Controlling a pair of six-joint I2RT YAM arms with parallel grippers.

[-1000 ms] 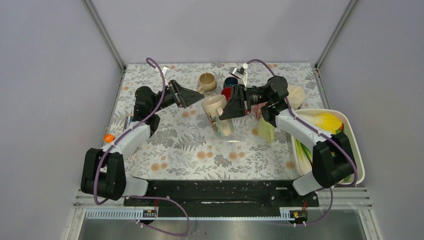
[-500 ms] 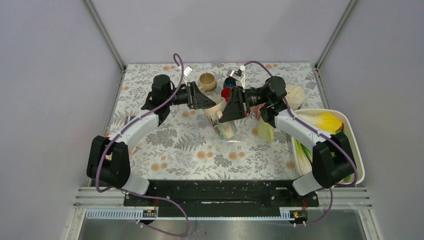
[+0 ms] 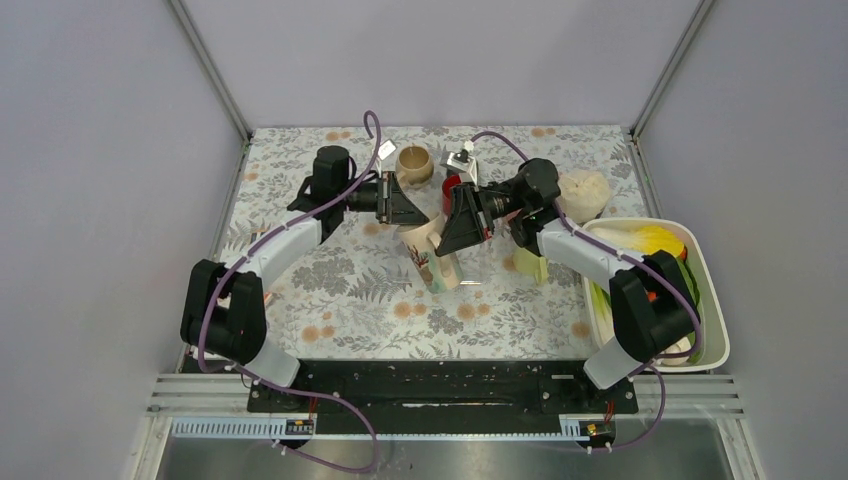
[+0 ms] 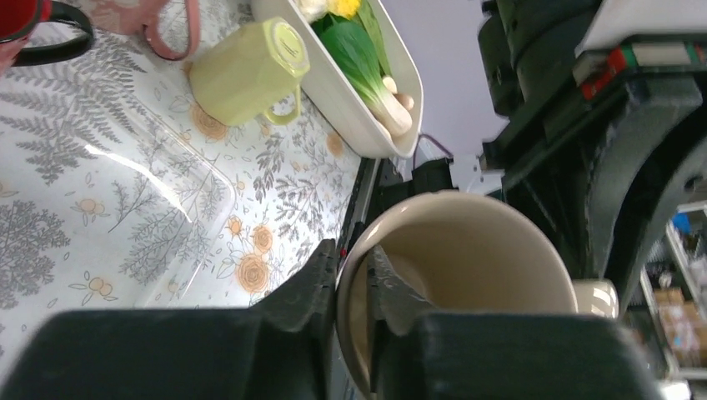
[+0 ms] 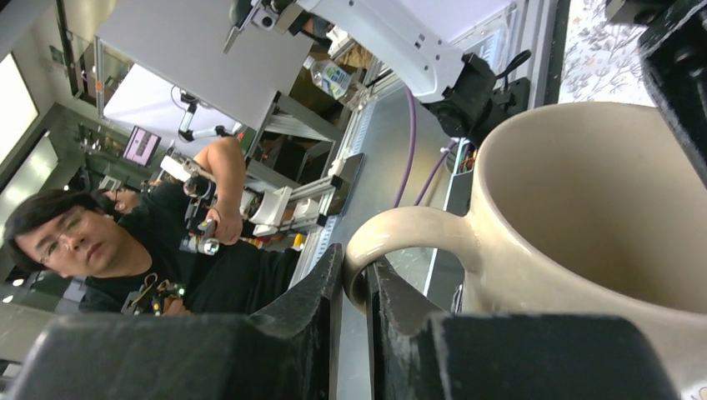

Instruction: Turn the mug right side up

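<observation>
I see the mug (image 3: 432, 257) over the middle of the table (image 3: 330, 290), held btwn both arms and tipped on a slant. Its open end points up and away from me, and its bottom points back to the near edge. The bottom doesn't touch the table. The L gripper (image 4: 353, 258) is clamped on the mug's rim, w/ one finger (image 4: 313, 279) outside the wall and one inside, both pressed on it. The R gripper (image 5: 354, 262) is squeezed tight on the mug's handle (image 5: 404, 227), w/ a finger on each side of the loop. From the top cam the two grippers meet at the mug's top end, the L one from the left and the R one from the right. The mug is cream w/ a small picture on its side. Behind it, near the far edge, sits a tan cup (image 3: 414, 163) w/ its open end up. A red cup (image 3: 451, 185) is just beside the R gripper. A light green cup (image 4: 248, 71) is near the white tub (image 4: 333, 96), which has leafy greens (image 4: 357, 52) in it. A clear tray (image 4: 179, 187) lies flat on the table, just by the mug's bottom end.
</observation>
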